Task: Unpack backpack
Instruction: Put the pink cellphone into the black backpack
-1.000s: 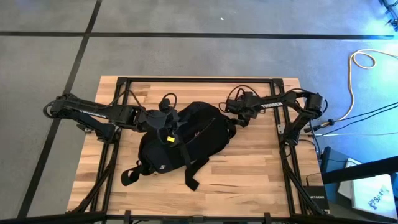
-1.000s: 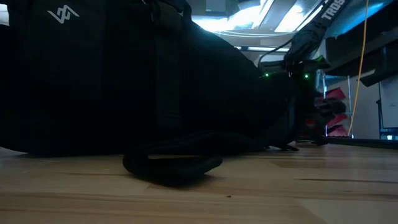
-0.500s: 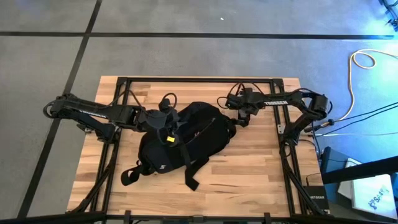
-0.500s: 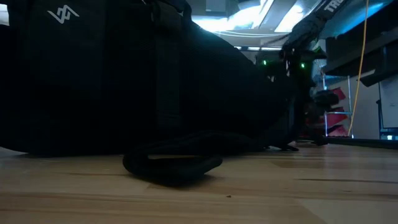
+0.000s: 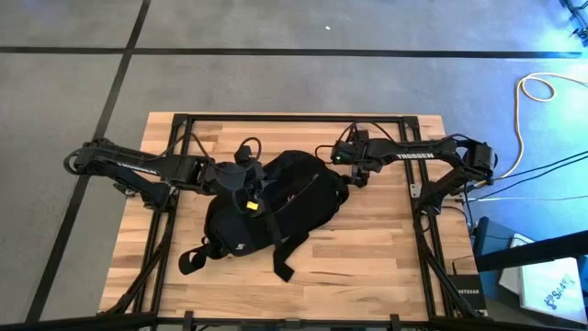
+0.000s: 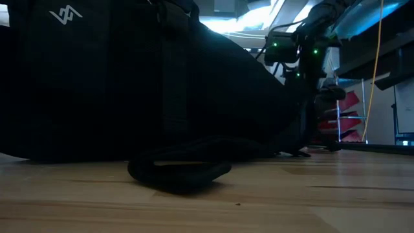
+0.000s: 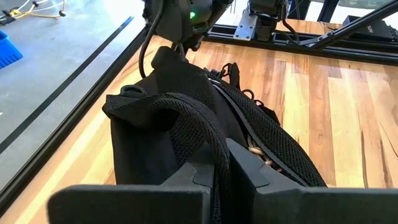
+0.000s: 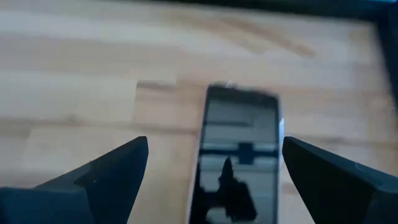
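Black fabric backpack (image 5: 266, 207), straps sprawled on wood.

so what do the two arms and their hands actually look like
Both arms are dark, slim and jointed, with thin black cables looping off them. The right arm carries white lettering along its link and small green lights near its wrist. The left arm has a small yellow tag near its hand. The right hand has two dark, wedge-shaped fingers tapering to points; the left hand has blocky dark fingers.

You see the backpack (image 5: 271, 213) lying mid-tabletop (image 5: 367, 248). Your left claw (image 5: 241, 188) sits on its top; your right claw (image 5: 352, 167) hangs just beside its far right end.
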Available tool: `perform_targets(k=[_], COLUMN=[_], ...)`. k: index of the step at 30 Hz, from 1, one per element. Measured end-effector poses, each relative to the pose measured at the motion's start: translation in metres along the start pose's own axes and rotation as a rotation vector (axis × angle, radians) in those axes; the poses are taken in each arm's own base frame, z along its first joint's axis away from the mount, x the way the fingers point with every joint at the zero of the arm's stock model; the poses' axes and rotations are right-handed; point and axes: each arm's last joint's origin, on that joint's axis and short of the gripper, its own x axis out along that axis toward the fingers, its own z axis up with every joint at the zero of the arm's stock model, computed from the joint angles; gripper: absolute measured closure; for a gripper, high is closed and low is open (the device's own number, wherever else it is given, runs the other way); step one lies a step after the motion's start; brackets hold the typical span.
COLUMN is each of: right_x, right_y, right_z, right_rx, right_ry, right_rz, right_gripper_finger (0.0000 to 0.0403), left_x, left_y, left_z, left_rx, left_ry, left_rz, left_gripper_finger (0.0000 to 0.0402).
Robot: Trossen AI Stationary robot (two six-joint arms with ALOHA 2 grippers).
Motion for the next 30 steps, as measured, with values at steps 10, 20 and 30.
perform_targets(k=[10,20,30], right_x=[0.000,0.004,0.023], right_y=[0.004,-0.010,-0.024], right_z=[-0.003,0.001,0.015], right_rx=[0.013,0.050,0.110], right_ry=[0.151,0.150,0.226], right_rz=[0.097,-0.022,-0.038], right_gripper_finger=[0.0047,0.0032,0.0005], left_x=[0.000,0.000,0.000], left_y=[0.000,0.000,0.000], left_z=[0.000,0.000,0.000], left_rx=[0.000,0.000,0.000], left_ry=[0.000,0.000,0.000], left_rz=[0.000,0.000,0.000], left_gripper_finger=[0.0396,0.0396,0.0396])
